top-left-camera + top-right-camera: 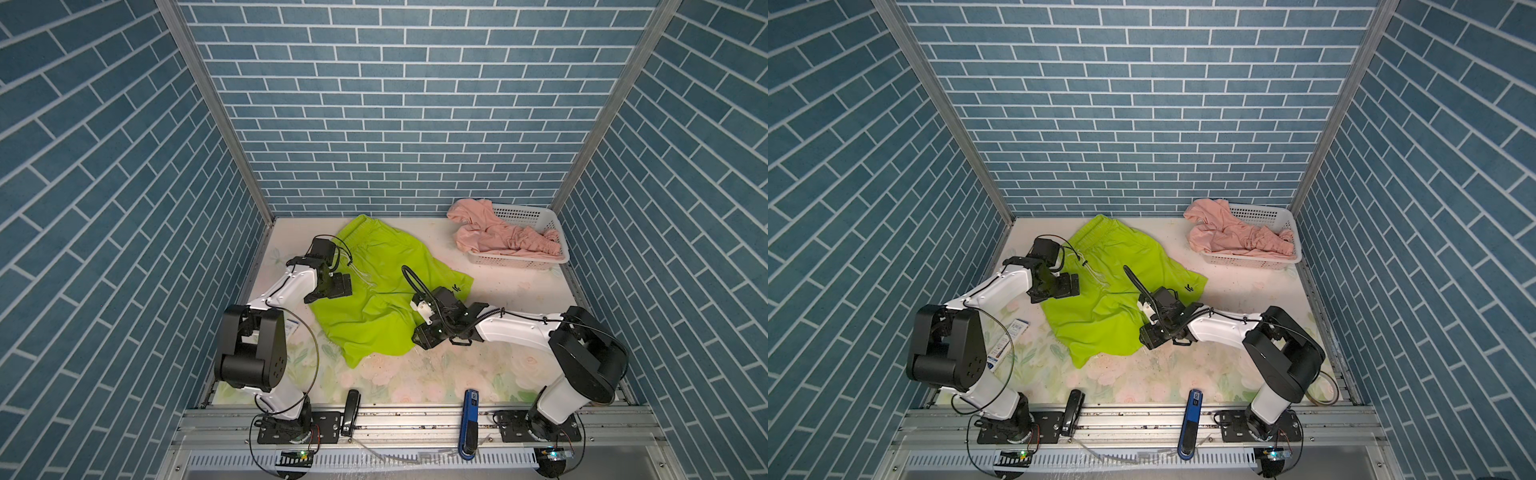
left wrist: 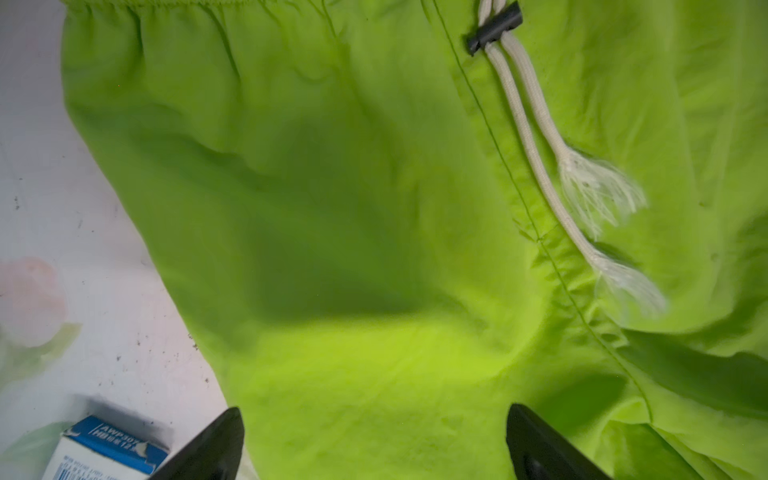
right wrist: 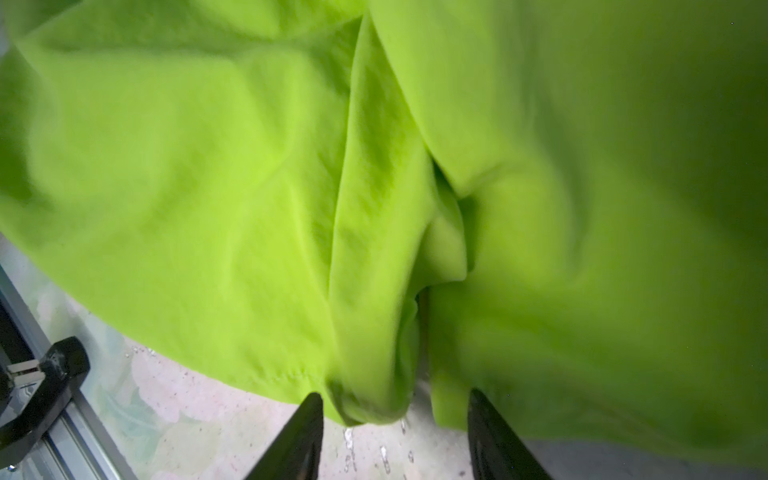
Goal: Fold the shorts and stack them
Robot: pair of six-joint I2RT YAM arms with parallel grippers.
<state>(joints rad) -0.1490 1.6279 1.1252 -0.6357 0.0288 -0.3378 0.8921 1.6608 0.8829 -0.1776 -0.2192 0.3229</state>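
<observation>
In both top views the lime-green shorts (image 1: 374, 299) lay beside the basket (image 1: 536, 216) holding the pink shorts (image 1: 498, 239), their hems pointing away from it. Left wrist view: the left hand (image 2: 374, 440) hung open over the cloth near the drawstring (image 2: 536, 137). Right wrist view: the right hand (image 3: 395, 440), jaws apart, straddled a hem fold.

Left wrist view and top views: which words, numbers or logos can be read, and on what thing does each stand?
"AWP307": blue band of the small box beside the green shorts.
"HB": line below it; the rest is blurred.
Barcode digits on the box: too blurred to read.
Dark logo on the shorts' leg: too small to read.
</observation>
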